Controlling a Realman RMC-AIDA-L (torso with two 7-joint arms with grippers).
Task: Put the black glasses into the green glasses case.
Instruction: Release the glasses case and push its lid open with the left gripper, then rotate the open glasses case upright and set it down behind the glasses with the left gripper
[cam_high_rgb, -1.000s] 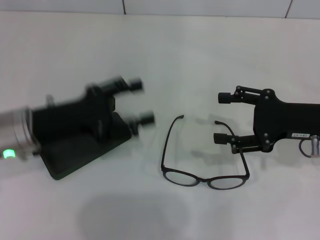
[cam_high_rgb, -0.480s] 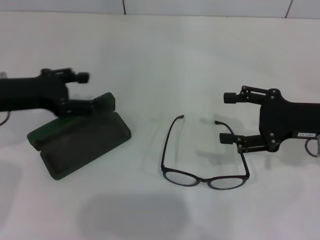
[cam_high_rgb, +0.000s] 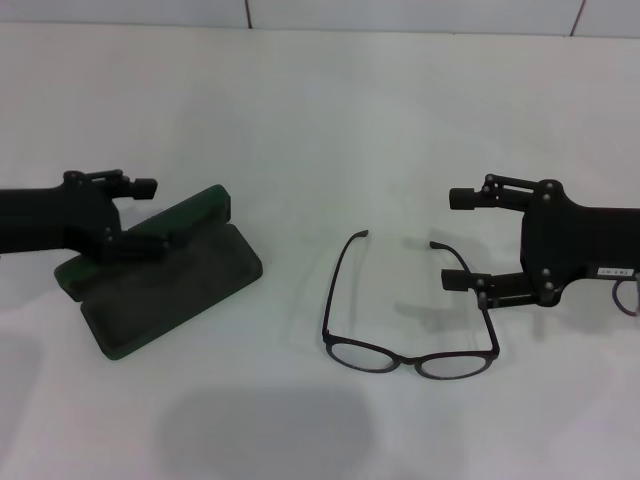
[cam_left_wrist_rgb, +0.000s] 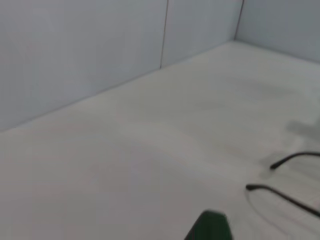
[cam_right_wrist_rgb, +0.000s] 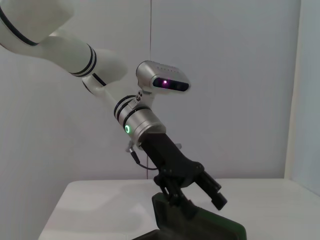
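Left gripper (cam_high_rgb: 150, 215): nine o'clock, fingers spread, lower one at the green glasses case (cam_high_rgb: 165, 270) lid (case open).
Black glasses (cam_high_rgb: 410, 330): centre, unfolded.
Right gripper (cam_high_rgb: 457, 240): three o'clock, fingers spread, beside a temple arm.

white table (cam_high_rgb: 330, 110) | on it: green glasses case (cam_high_rgb: 190, 275), lid open | black glasses (cam_high_rgb: 410, 345), unfolded
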